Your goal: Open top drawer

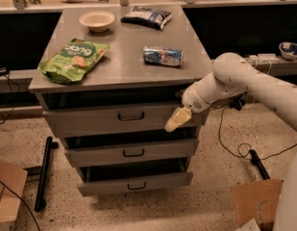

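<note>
The top drawer is the widest grey metal front, just under the cabinet top, with a small dark bracket handle at its centre. It stands out slightly from the cabinet, with a dark gap above it. My gripper, pale yellow at the end of the white arm, hangs in front of the right part of the top drawer's front, to the right of the handle and apart from it. Two narrower drawers sit below.
On the cabinet top lie a green snack bag, a bowl, a blue can and a dark bag. Cardboard boxes stand on the floor at left and right. A black bar and cables lie on the floor.
</note>
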Available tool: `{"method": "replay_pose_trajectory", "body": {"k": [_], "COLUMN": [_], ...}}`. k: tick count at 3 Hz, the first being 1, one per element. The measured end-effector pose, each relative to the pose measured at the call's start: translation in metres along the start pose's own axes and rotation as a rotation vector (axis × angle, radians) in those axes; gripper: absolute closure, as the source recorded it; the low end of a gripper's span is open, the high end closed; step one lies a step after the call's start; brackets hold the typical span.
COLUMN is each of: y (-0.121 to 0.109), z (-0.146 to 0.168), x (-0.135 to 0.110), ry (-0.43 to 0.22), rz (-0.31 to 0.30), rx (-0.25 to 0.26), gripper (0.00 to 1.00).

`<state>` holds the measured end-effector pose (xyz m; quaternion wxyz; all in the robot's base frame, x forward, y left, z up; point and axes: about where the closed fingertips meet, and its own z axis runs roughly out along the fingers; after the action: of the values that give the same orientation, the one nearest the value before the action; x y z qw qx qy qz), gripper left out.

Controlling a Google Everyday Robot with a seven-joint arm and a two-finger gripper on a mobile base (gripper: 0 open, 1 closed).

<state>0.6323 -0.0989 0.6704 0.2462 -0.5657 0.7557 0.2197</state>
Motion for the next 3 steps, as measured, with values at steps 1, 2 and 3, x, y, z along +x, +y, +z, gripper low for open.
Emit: {"method": "replay_pose_trajectory", "body": {"k": [1,2,3], "y": [0.000,0.006,0.024], "z": [-0.004,-0.008,-0.007], "x": [-0.003,-0.005,-0.005], "ry": [0.000,0.006,0.026], "rz": [0.000,-0.009,-0.042], "rx": [0.000,-0.012,-0.053], "gripper": [0.41,0.70,0.56]}}
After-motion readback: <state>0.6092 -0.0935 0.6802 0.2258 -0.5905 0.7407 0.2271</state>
